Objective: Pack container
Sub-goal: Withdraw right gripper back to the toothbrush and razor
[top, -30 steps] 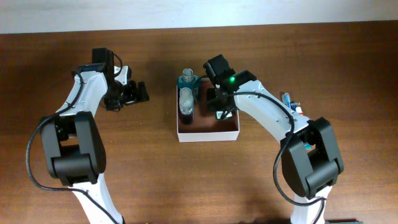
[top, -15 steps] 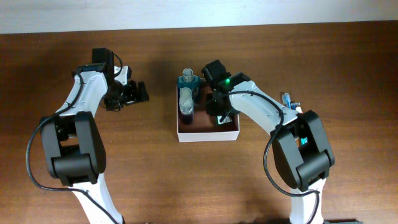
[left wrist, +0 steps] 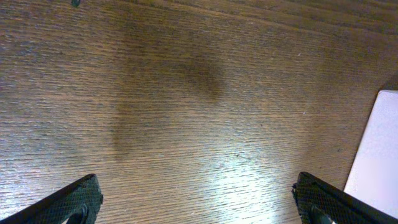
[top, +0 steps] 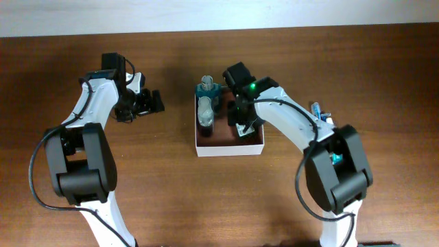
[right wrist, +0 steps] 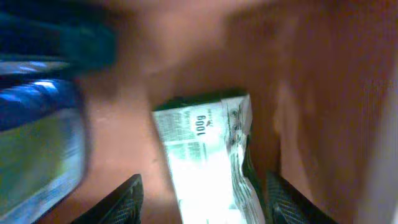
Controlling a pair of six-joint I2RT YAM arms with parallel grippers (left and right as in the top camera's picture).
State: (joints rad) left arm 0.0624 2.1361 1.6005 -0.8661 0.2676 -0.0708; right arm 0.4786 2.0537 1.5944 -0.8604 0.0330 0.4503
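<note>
The container [top: 230,149] is a square shallow box with white walls and a reddish-brown inside, at the table's middle. A teal bottle [top: 206,88] stands at its far left corner and a clear bottle [top: 204,110] stands at its left side. My right gripper [top: 242,122] is down inside the container's right half, open. In the right wrist view its fingers [right wrist: 202,202] straddle a white and green packet [right wrist: 202,149] lying on the container floor [right wrist: 124,149], with a blue bottle [right wrist: 37,137] at the left. My left gripper [top: 147,103] is open and empty over bare wood [left wrist: 199,205].
A few small blue and white toiletries [top: 320,113] lie on the table right of the container, beside my right arm. The container's white wall [left wrist: 379,155] shows at the right edge of the left wrist view. The table is dark wood.
My right gripper has shifted slightly inside the container's right half. The left arm has not moved.
</note>
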